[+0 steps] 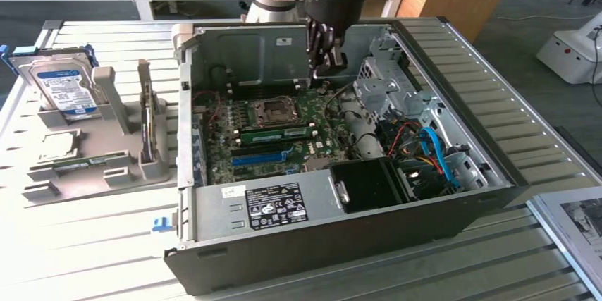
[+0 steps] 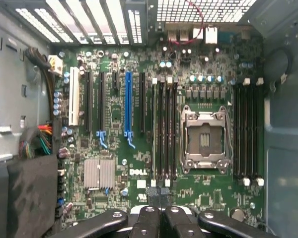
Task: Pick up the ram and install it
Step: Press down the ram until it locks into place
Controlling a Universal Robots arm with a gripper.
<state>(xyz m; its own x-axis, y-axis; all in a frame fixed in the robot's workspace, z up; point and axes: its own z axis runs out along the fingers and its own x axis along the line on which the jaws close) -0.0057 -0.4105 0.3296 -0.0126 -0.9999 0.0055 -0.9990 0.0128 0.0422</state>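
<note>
The ram (image 1: 275, 132), a long green stick, stands on edge in a motherboard slot just in front of the CPU socket (image 1: 275, 109) inside the open computer case. My gripper (image 1: 325, 68) hangs inside the case above the board's far edge, clear of the ram, with its fingers closed together and nothing between them. In the wrist view the gripper (image 2: 159, 201) points down at the motherboard, just short of the row of black memory slots (image 2: 165, 131) beside the CPU socket (image 2: 203, 138).
The case walls (image 1: 235, 47) and a drive cage (image 1: 385, 89) hem the gripper in. A blue slot strip (image 1: 259, 158) lies nearer the front. To the exterior view's left, a grey holder (image 1: 94, 167) carries a hard drive (image 1: 61, 89) and another green stick (image 1: 70, 163).
</note>
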